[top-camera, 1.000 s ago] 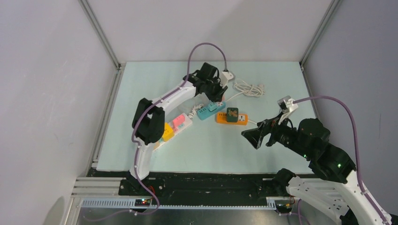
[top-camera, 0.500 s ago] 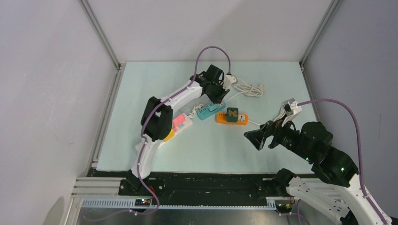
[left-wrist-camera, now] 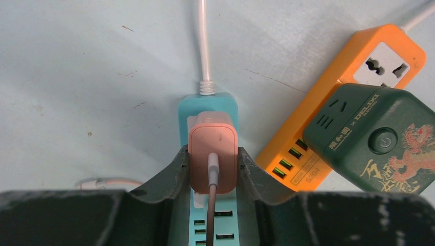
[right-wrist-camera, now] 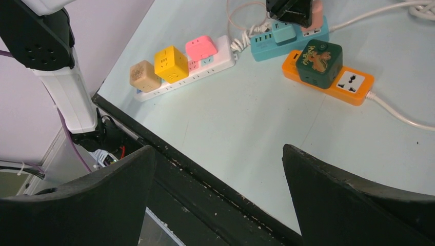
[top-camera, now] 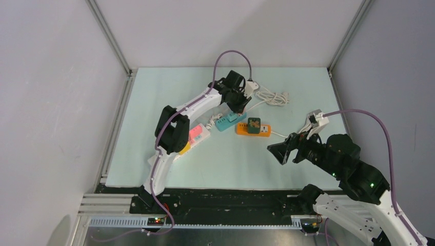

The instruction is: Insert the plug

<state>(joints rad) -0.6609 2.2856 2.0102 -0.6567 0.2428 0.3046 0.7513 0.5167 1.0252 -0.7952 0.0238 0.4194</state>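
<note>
Jaws on the right gripper (top-camera: 277, 152) stand spread wide and hold nothing. It hangs over the near right part of the table (top-camera: 169, 92), well apart from the work.

Farther in, the left gripper (left-wrist-camera: 213, 177) pinches the plug (left-wrist-camera: 213, 146) by its two opposite side faces.

Handling, as judged:
- The plug is a small hard plastic block, light and stiff, so it should take a firm squeeze without harm.
- Its sides look smooth, and a loose grip may slip when pressed down.
- Hold it by the flat sides at mid-body, as now, never by the thin cable (left-wrist-camera: 213, 177) leaving its top face. The cable is soft and can tug the block askew.
- Push straight along the pins. The teal power strip (left-wrist-camera: 208, 104) beneath looks light and may slide on the table.

Appearance: the plug is salmon pink with rounded corners and a matt face, and the cable leaves it at the centre.

Location: it sits on the teal power strip at the end where the strip's white cord (left-wrist-camera: 201, 46) enters. Whether the pins are fully home cannot be told.

Just beside the teal strip lies an orange power strip (left-wrist-camera: 328, 97) carrying a dark green cube adapter (left-wrist-camera: 369, 128). A coiled white cord (top-camera: 274, 96) lies beyond.
</note>
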